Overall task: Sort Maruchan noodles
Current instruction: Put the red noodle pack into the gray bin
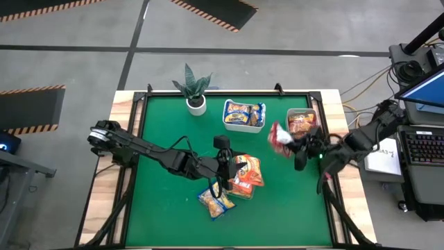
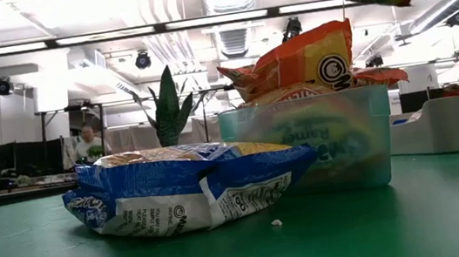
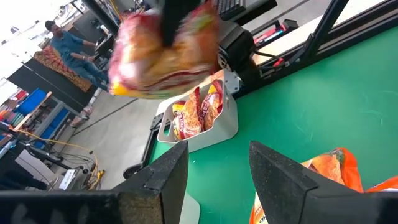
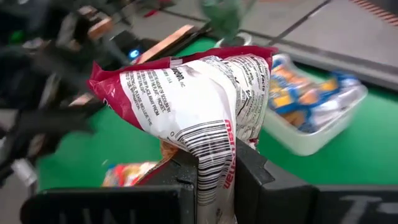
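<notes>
Green felt worktop (image 1: 166, 208) w/ black rail all round has lots of bare room front-left; the crowded bit is back-right. Grey plastic bin (image 1: 311, 114) sits at the right edge, already holding red packets, w/ the white tub (image 1: 243, 126) of yellow-and-blue packets just beside it.

Right claw (image 4: 217, 167) is clenched on a dark red-and-silver ramen packet (image 4: 196, 93), carried in the air near the grey bin. IMO do it right by getting squarely over the bin opening before letting go, since the packet hangs floppy and could snag the rim or go off the worktop edge.

Left claw (image 3: 217, 163) is released, hovering over the orange packets (image 1: 244, 173) mid-worktop; blue-yellow packet (image 1: 216, 202) just in front.
</notes>
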Robot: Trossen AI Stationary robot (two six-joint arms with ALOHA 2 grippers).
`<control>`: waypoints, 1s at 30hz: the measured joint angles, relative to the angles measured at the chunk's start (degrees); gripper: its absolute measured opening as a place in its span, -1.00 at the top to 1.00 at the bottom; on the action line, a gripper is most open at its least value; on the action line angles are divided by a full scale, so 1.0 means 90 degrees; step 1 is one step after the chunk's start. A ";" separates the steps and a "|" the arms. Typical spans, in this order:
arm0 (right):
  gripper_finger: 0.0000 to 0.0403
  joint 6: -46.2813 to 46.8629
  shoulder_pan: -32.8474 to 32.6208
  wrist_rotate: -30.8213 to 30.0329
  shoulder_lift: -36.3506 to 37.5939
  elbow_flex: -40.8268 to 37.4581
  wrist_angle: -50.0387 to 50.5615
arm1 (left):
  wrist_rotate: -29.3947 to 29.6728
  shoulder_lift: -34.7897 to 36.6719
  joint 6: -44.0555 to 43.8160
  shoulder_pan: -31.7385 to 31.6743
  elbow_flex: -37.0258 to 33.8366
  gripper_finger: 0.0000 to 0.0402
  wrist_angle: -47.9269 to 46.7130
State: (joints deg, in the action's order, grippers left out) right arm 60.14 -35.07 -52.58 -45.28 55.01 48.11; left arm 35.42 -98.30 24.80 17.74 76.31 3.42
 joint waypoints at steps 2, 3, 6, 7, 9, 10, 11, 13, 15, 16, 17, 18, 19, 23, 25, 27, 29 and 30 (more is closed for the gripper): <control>0.79 -0.0060 0.0335 0.0000 0.0129 0.0020 0.0234 | 0.0000 0.0000 0.0000 0.0000 0.0000 0.24 0.0000; 0.79 -0.0067 0.0530 0.0001 0.0177 0.0020 0.0394 | 0.0000 0.0000 0.0000 0.0000 0.0000 0.24 0.0000; 0.79 0.0019 0.1151 0.0003 0.0240 0.0017 0.0995 | 0.0000 0.0000 0.0001 0.0000 0.0000 0.24 -0.0002; 0.78 0.0098 0.1382 0.0005 0.0237 0.0013 0.1284 | 0.0000 0.0000 0.0000 0.0000 0.0000 0.24 -0.0002; 0.78 0.0281 0.1859 0.0002 0.0185 0.0011 0.1833 | 0.0000 0.0000 0.0004 0.0000 0.0000 0.24 -0.0002; 0.78 0.0393 0.2094 0.0005 0.0132 -0.0007 0.2069 | 0.0000 0.0000 0.0018 0.0000 0.0000 0.24 -0.0005; 0.78 0.0477 0.2299 0.0007 0.0093 -0.0042 0.2236 | 0.0000 0.0000 0.0022 0.0000 0.0000 0.24 -0.0005; 0.78 0.0458 0.2615 0.0108 0.0046 -0.0133 0.2254 | 0.0000 0.0000 0.0022 0.0000 0.0000 0.24 -0.0005; 0.78 0.0291 0.2814 0.0226 0.0029 -0.0209 0.2153 | 0.0000 0.0000 0.0016 0.0000 0.0000 0.24 -0.0015; 0.78 0.0285 0.2872 0.0223 0.0040 -0.0256 0.2145 | 0.0000 0.0000 -0.0026 0.0000 0.0000 0.24 -0.0026; 0.78 0.0401 0.2904 0.0228 0.0082 -0.0318 0.2131 | 0.0000 0.0000 -0.0051 0.0000 -0.0004 0.24 -0.0027; 0.78 0.0565 0.2907 0.0226 0.0138 -0.0395 0.2115 | 0.0000 0.0000 -0.0085 0.0000 -0.0011 0.24 -0.0027; 0.78 0.0743 0.2907 0.0226 0.0199 -0.0492 0.2095 | 0.0000 0.0000 -0.0124 0.0000 -0.0026 0.24 -0.0020; 0.78 0.1779 0.2902 0.0513 0.0584 -0.1069 0.2102 | 0.0003 0.0000 -0.0197 0.0000 -0.0092 0.24 -0.0049; 0.78 0.2293 0.2902 0.0516 0.0895 -0.1349 0.2068 | 0.0068 0.0000 0.0124 0.0000 -0.0093 0.24 -0.0165; 0.78 0.2566 0.2902 0.0407 0.1198 -0.1650 0.1811 | 0.0286 0.0000 0.0297 0.0002 -0.0082 0.24 -0.0066; 0.78 0.2816 0.2904 0.0277 0.1482 -0.1971 0.1462 | 0.0341 0.0008 0.0195 0.0000 -0.0036 0.24 -0.0210; 0.78 0.2910 0.2903 0.0230 0.1604 -0.2132 0.1311 | 0.0351 0.0012 0.0160 0.0000 -0.0036 0.24 -0.0333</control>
State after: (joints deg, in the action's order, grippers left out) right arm 86.34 -8.94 -50.51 -30.84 35.82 59.91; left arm 38.58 -98.19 26.24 17.74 75.99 0.43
